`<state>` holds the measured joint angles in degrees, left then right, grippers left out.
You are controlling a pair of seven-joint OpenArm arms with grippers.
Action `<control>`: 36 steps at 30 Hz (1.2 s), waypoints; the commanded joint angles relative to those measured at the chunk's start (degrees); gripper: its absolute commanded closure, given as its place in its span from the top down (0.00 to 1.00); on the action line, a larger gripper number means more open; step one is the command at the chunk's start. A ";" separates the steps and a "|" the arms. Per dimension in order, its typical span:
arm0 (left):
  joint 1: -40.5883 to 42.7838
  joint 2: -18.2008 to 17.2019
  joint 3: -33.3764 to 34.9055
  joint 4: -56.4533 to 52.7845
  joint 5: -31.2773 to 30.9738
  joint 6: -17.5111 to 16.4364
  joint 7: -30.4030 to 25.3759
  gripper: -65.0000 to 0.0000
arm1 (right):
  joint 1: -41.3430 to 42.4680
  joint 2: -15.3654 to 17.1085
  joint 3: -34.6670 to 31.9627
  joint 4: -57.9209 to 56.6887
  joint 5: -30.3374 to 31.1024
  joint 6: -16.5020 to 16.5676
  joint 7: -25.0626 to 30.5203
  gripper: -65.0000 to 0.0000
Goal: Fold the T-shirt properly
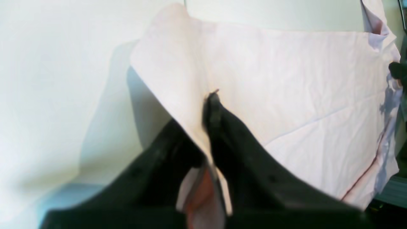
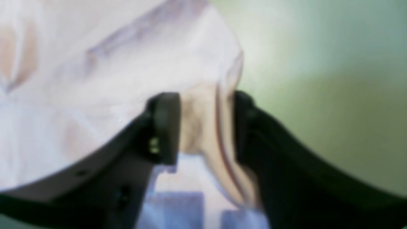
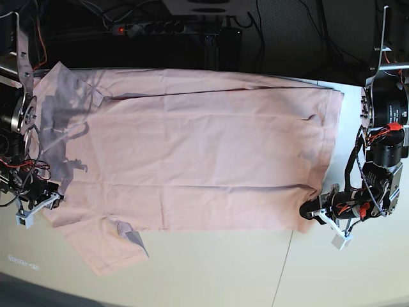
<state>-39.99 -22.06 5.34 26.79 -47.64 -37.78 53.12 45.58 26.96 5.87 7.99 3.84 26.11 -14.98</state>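
Note:
The pale pink T-shirt (image 3: pixel 204 147) lies spread flat across the table, plain side up, with one sleeve (image 3: pixel 105 252) sticking out toward the front. At the shirt's right front corner, my left gripper (image 3: pixel 311 210) is shut on the hem. In the left wrist view its black fingers (image 1: pixel 219 127) pinch the lifted edge of the T-shirt (image 1: pixel 302 79). My right gripper (image 3: pixel 54 192) is at the shirt's left edge. Seen from the right wrist, this gripper (image 2: pixel 206 127) has its jaws apart on either side of a raised fold of the T-shirt (image 2: pixel 111 63). That view is blurred.
The cream table (image 3: pixel 223 275) shows bare along the front, with a seam line (image 3: pixel 281 268). A power strip (image 3: pixel 147 27) and cables lie behind the table's back edge. Arm bases stand at the far left (image 3: pixel 16 96) and far right (image 3: pixel 386 109).

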 commanded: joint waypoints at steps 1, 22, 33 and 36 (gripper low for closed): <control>-1.92 -0.66 -0.04 1.05 -0.98 -2.22 -0.59 0.00 | 0.24 0.02 -1.42 -0.11 -1.14 0.66 -3.78 0.26; -2.05 -3.56 -0.07 1.05 -15.98 -2.22 6.95 0.00 | 0.22 5.16 -3.54 7.19 0.79 3.52 -3.52 0.00; -1.38 -7.41 -0.07 1.07 -28.20 -2.22 19.26 0.00 | -0.87 10.21 -3.54 11.02 15.10 6.93 -10.58 0.00; -0.20 -7.56 -0.07 1.07 -33.14 -2.22 23.74 0.00 | -4.42 10.64 -3.48 15.45 18.60 7.17 -13.22 0.00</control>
<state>-38.46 -28.62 5.52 26.98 -79.68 -38.22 76.93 39.86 35.92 2.22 22.94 22.33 28.95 -28.73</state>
